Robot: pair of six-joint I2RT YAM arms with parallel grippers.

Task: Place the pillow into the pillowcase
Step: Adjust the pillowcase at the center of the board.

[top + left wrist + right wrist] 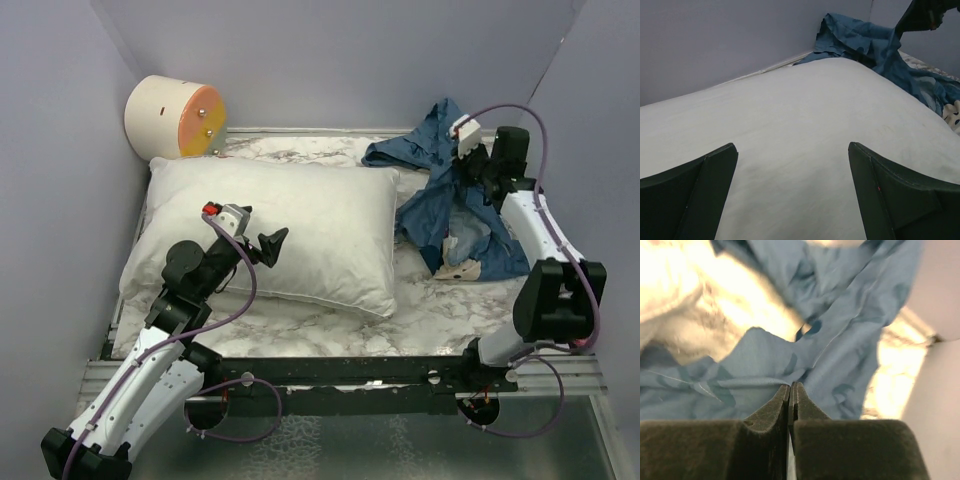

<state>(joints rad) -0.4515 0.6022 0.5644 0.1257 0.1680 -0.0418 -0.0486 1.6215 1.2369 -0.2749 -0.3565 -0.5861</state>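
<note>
The right claw (790, 390) is seen with its jaws pressed together, a fold of the blue pillowcase (450, 200) apparently pinched between them. The cloth is judged to be gripped so that an edge can be lifted and the opening found. The pillowcase lies crumpled in a heap at the far right of the marble-patterned tabletop (330, 325), partly raised under the right arm; its opening cannot be made out.

The left claw (792, 172) is held wide, nothing between its fingers, just above the near-left part of the white pillow (270, 225). It seems to be poised for a grasp on the pillow once the case is spread.

The pillow lies flat across the left and middle of the tabletop, its right end just beside the pillowcase, perhaps touching. A cream cylinder with an orange face (175, 117) rests at the far-left corner, just beyond the pillow.

Grey walls close in on the left, far and right sides. Bare tabletop is seen only along the near and far edges and below the pillowcase, so room for spreading the case is judged tight.
</note>
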